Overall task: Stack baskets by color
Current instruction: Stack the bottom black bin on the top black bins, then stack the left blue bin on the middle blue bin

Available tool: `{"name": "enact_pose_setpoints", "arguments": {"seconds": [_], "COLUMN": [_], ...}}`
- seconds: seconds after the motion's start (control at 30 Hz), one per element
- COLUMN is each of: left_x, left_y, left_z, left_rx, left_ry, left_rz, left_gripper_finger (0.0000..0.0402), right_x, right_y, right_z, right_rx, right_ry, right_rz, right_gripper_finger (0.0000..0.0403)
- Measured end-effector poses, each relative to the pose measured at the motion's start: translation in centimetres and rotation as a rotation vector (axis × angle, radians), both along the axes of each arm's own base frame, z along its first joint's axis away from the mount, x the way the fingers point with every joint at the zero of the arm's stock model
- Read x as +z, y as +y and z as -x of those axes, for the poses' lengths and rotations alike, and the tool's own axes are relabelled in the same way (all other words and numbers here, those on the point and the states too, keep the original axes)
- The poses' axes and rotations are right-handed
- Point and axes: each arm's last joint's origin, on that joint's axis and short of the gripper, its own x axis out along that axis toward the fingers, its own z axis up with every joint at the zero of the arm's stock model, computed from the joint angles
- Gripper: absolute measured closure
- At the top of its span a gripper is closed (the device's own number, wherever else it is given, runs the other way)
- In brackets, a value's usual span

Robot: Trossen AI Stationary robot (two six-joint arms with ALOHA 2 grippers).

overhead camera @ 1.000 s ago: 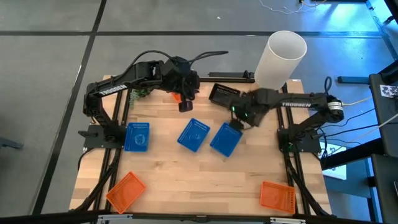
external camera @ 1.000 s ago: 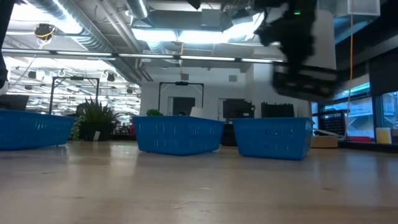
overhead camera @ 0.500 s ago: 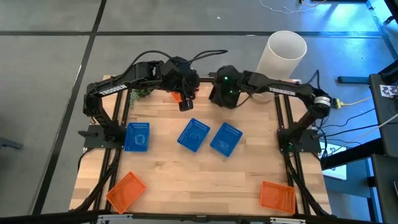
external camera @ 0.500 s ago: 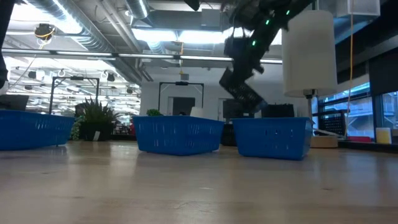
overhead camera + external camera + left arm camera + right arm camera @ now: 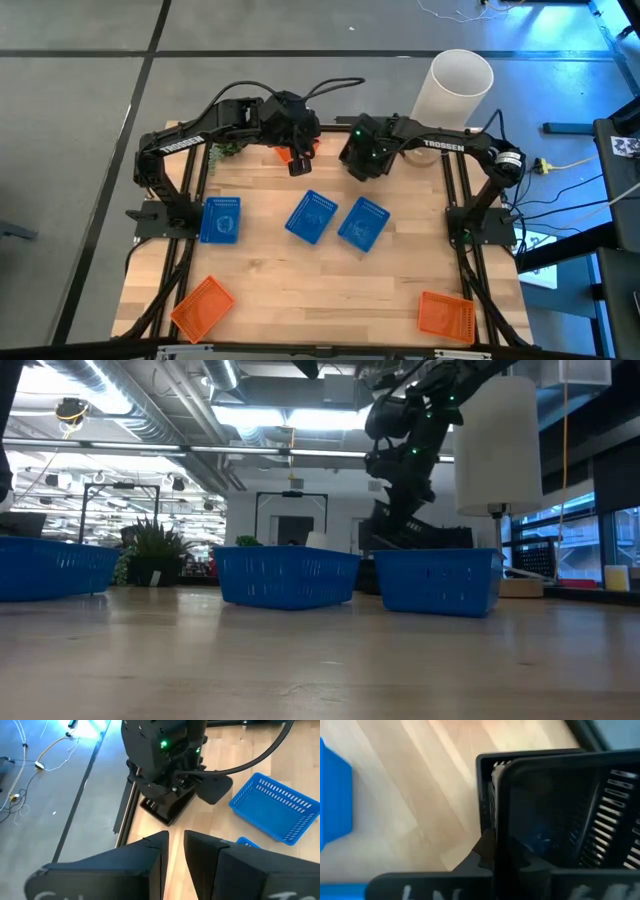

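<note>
Swinging back from the blue baskets over the last second, the right gripper (image 5: 360,160) now carries a black basket (image 5: 555,815) low over the table's far edge, its fingers clamped shut on the basket's near wall. That wall fills the right wrist view edge-on, with the slotted mesh running off beyond it. The basket (image 5: 167,806) hangs beneath the right gripper, right over another black basket, which stands on the table (image 5: 300,280).

To land this step well, level the basket before you let go: a corner-first touchdown will probably make it sit crooked in the other black basket. Lower until the whole base sits flat, then open the fingers and lift straight up, so the thin wall does not catch on a fingertip.

Just beside the right gripper, toward the left arm, the left gripper (image 5: 298,160) hovers with its fingers (image 5: 150,865) a narrow slit apart, and an orange basket (image 5: 285,155) shows at it; the pictures do not settle whether it is gripped. Keep the two wrists apart as you descend, because the margin between them looks slim.

Nearer you than both grippers lie three blue baskets (image 5: 311,216) in a loose row, not yet stacked. Well beyond those, at the table's near corners, sit two more orange baskets (image 5: 203,306).
</note>
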Motion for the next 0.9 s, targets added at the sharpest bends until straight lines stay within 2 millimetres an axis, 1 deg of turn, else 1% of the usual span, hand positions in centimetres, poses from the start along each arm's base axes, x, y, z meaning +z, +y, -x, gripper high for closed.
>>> {"name": "enact_pose_setpoints", "arguments": {"seconds": [0.23,0.33,0.47,0.57,0.67,0.73,0.8,0.9], "left_x": [0.0,0.0,0.0,-0.1,-0.2,-0.4,-0.5,-1.0], "left_y": [0.0,0.0,0.0,0.0,0.0,0.0,0.0,-0.1], "left_z": [0.0,0.0,0.0,0.1,0.2,0.3,0.4,1.0], "left_rx": [0.001,0.0,0.0,0.0,0.0,0.006,0.03,0.09], "left_ry": [0.0,0.002,0.002,0.016,0.03,0.045,0.055,0.092], "left_rz": [0.0,-0.002,-0.002,0.001,0.004,0.014,0.043,0.113], "left_gripper_finger": [0.0349,0.0349,0.0349,0.0349,0.0349,0.0349,0.0349,0.0349], "right_x": [-0.2,-0.2,-0.2,-0.2,-0.2,-0.1,0.4,2.4], "right_y": [0.2,0.1,-0.2,-0.2,-0.2,-0.2,-0.2,0.0], "right_z": [0.4,0.5,0.7,0.7,0.7,0.7,0.8,1.0], "right_rx": [-0.006,-0.039,-0.057,-0.056,-0.014,-0.012,-0.021,-0.013], "right_ry": [0.037,0.034,0.033,0.038,0.046,0.049,0.058,0.037], "right_rz": [-0.032,-0.053,-0.057,-0.058,-0.043,-0.044,-0.052,-0.039], "right_gripper_finger": [0.0402,0.0392,0.0367,0.0339,0.0309,0.0295,0.0288,0.0287]}}
